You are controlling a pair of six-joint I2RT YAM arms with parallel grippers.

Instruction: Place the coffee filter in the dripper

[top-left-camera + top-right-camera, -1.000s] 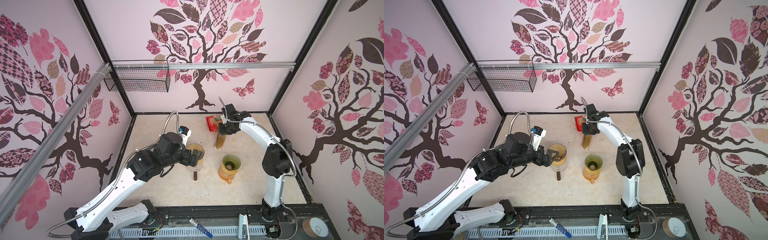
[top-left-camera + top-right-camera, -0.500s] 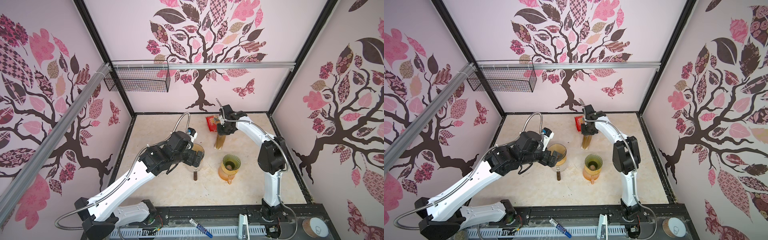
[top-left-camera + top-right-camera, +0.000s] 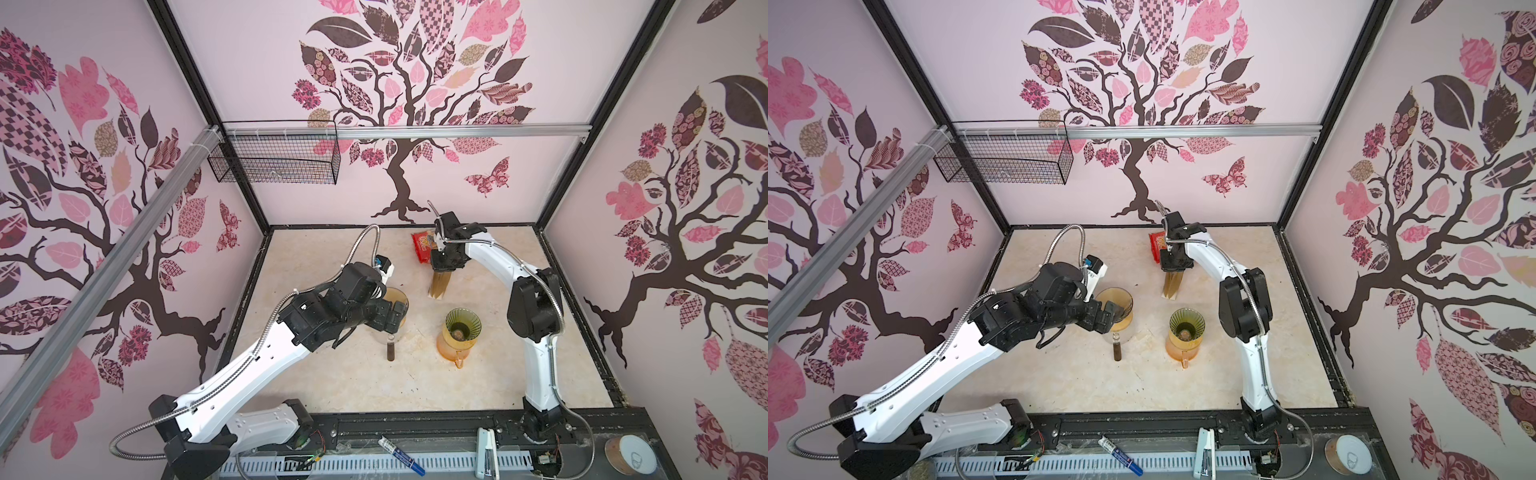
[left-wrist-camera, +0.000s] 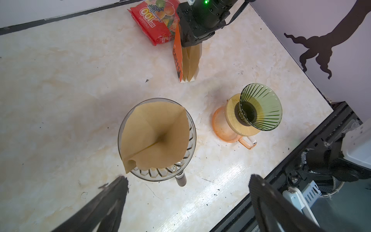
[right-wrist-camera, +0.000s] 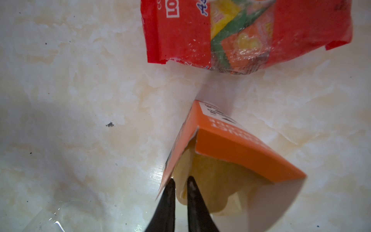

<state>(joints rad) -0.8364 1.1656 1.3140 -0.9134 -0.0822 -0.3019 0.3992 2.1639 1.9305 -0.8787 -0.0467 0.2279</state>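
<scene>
On the marble table (image 3: 332, 386), the right gripper (image 5: 180, 181) pinches a coffee filter (image 5: 210, 178) in its box (image 5: 241, 148), left gripper (image 4: 187, 177) spread wide; next probably a gentle lift.

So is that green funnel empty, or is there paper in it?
Empty: the left wrist view shows only bare ribbed glass inside the green dripper; the brown filter sits in the clear dripper beside it.

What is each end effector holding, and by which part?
Left end effector: nothing, wide open. Right end effector: fingers straddle the top edge of a paper filter in the orange box; a firm pinch cannot be told.
</scene>
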